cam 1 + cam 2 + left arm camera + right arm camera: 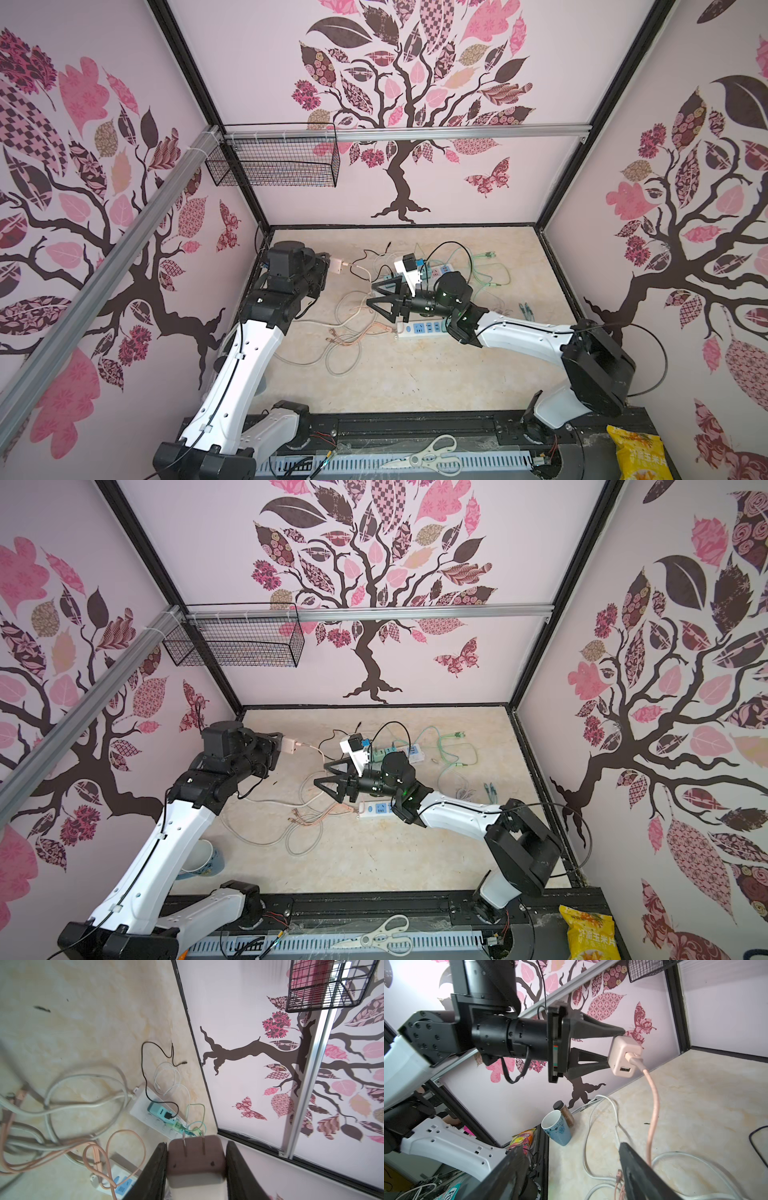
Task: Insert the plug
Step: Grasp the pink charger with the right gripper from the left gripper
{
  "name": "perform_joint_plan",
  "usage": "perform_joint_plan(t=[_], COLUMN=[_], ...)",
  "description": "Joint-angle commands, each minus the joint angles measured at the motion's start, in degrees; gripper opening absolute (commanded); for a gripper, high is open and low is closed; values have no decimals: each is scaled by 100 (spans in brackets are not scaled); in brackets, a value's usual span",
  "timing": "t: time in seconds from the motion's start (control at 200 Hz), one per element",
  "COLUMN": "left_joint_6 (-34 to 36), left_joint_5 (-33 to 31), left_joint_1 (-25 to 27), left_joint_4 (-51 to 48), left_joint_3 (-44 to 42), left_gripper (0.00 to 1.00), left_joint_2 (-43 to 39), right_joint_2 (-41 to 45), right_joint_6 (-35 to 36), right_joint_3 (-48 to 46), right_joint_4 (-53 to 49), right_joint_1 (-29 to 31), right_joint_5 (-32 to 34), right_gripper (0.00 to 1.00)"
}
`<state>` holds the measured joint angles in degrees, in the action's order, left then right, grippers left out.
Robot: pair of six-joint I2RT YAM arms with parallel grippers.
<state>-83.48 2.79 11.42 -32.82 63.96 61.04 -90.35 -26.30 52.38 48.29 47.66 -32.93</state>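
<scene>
Nearest my left wrist lens, my left pincer [196, 1145] is clamped part-way shut on the pale pink plug [195, 1159], black fingers [153, 1167] flat on its sides and metal prongs [203, 1145] jutting past the tips, in the air well apart from the white power strip [419, 328]. My left arm [245, 353] rises steeply and bends forward at the wrist. My right arm [519, 336] reaches high above the marbled table [415, 382], its pincer [372, 296] spread and empty near that strip, and a smooth pink cable [654, 1105] hangs from the plug's rounded plastic body.
</scene>
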Motion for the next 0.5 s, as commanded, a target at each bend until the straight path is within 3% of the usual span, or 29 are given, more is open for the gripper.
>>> perform_joint_plan(t=[0.0,0.255,0.365,0.495], left_joint_6=[-1146,-1529,-1561,-1548], left_joint_5=[758,817,881,864], left_joint_1=[-33,-30,-31,-26], left_joint_4=[740,1025,1059,1094], left_joint_3=[-352,-749,-818,-863], left_gripper=[0,0,0,0], left_joint_2=[-75,-263,-285,-333], right_joint_2=[-299,-969,-1213,-1494], right_joint_6=[-122,-211,-368,-295], right_joint_3=[408,1016,1383,1936], right_joint_4=[136,95,-152,-626], right_joint_1=[31,155,156,156], right_joint_5=[-148,74,522,594], right_gripper=[69,56,55,55])
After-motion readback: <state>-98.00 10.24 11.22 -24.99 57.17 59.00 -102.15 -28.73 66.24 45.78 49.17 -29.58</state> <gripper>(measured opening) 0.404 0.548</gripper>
